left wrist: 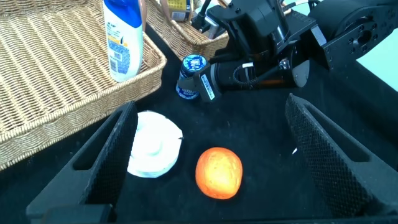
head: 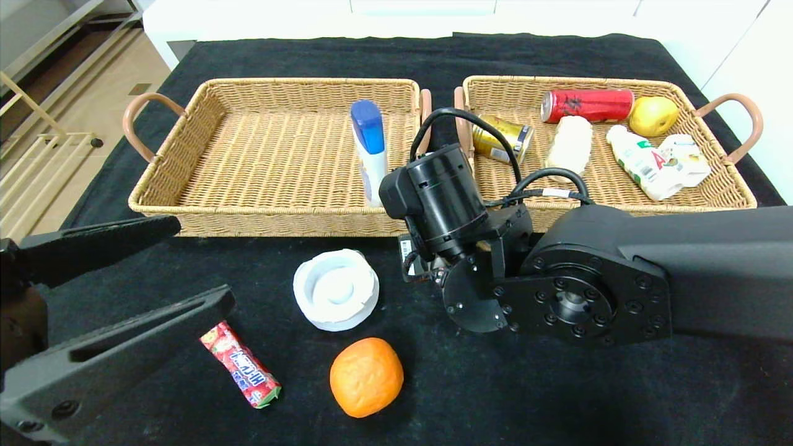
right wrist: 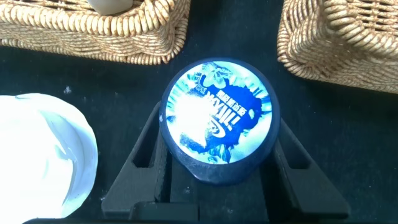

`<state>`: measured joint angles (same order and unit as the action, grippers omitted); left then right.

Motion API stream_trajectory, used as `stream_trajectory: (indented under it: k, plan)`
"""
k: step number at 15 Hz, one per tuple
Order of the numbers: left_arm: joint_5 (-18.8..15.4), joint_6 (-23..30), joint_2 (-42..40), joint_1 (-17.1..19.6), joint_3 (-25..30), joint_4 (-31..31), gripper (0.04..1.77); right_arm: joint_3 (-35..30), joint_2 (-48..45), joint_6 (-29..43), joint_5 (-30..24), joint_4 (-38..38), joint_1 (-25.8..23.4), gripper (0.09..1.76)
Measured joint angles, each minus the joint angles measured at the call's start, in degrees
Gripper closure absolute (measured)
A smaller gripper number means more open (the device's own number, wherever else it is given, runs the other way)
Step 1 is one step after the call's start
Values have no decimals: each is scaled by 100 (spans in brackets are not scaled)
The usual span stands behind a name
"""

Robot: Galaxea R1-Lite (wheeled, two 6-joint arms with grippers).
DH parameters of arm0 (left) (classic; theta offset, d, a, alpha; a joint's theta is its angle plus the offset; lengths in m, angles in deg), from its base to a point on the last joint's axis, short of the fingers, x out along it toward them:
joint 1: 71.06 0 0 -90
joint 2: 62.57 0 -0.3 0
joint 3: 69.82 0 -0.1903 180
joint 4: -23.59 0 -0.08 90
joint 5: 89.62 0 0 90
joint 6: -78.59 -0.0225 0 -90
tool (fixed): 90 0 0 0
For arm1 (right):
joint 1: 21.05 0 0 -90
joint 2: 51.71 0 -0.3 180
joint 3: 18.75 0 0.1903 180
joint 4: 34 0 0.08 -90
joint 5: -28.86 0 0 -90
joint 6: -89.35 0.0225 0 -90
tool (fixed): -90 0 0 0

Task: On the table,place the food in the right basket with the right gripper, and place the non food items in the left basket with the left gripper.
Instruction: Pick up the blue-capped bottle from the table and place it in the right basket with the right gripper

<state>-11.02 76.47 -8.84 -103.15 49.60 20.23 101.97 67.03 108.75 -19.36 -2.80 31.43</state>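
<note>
The blue-lidded cup [right wrist: 217, 121] stands upright on the desk [head: 557, 396] in the gap before the two baskets, and the right tool [right wrist: 217, 180] has it between its two fingers, one on each side of the cup's round body. The jaws are narrowed onto it; they look to be touching or just about to clamp, though the cup does not yet look lifted. Coming in low and at a slant makes sense, since the cup is upright and a side grip keeps the foil lid on top.

Just beside that tool on the desk lies a white round dish [head: 336, 289], and nearer the robot an orange [head: 366, 376] and a red candy packet [head: 241, 364]. Beyond the tool's tips sit the right basket [head: 712, 192], already holding cans, a pear and other food, and the left basket [head: 167, 179], with a blue-capped bottle [head: 370, 152] inside.

The left tool [left wrist: 205, 155] hovers with its fingers wide apart, empty, to the left of the orange and dish, probably waiting for its turn at the dish.
</note>
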Motion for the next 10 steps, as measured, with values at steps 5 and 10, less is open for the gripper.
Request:
stream_trajectory:
  k: [5, 10]
  plan:
    - [2, -7, 10, 1, 9, 0, 9, -15, -13, 9, -9, 5, -2, 100]
    - [5, -7, 24, 1, 17, 2, 9, -99, -339, 9, -33, 132, 143, 100]
